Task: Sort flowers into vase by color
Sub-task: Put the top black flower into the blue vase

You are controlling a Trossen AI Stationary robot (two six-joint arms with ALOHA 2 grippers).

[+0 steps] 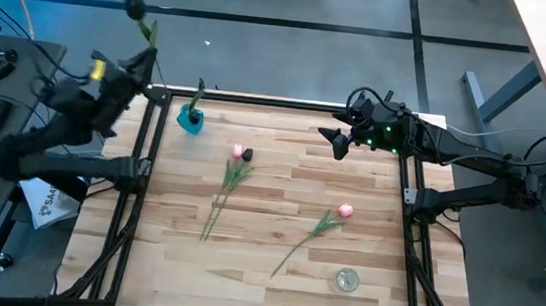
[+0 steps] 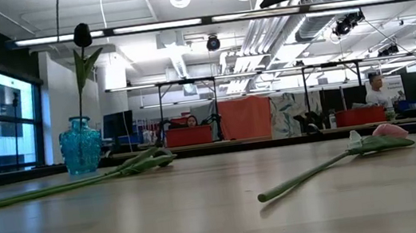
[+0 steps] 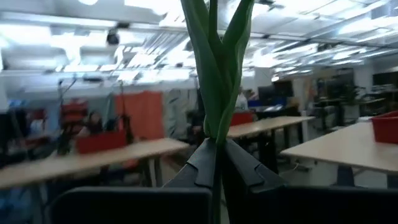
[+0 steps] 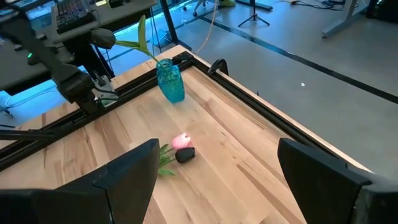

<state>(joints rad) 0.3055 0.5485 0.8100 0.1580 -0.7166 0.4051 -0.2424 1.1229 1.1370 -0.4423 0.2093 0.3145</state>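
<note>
High view first: we see our left arm folded back at the table's far left corner, its gripper (image 1: 144,63) raised beyond the table frame and pinching the stem of a dark-headed tulip (image 1: 135,4) that sticks up and away over the floor. Our left wrist view confirms it, with the two dark fingers (image 3: 205,163) closed tight on the green stem (image 3: 214,68) and its leaves fanning upward.

Our right arm reaches in level from the right edge, its gripper (image 1: 335,141) hanging above the far right part of the table (image 1: 271,273); in its wrist view the fingers (image 4: 124,174) stand wide apart, holding nothing.

We find the blue vase (image 1: 191,119) near the far left edge. On the boards lie a pink tulip and a dark tulip (image 1: 247,155) side by side with heads touching, left of centre, and another pink tulip (image 1: 345,211) further right. A clear glass vase (image 1: 346,279) stands near the front edge.
</note>
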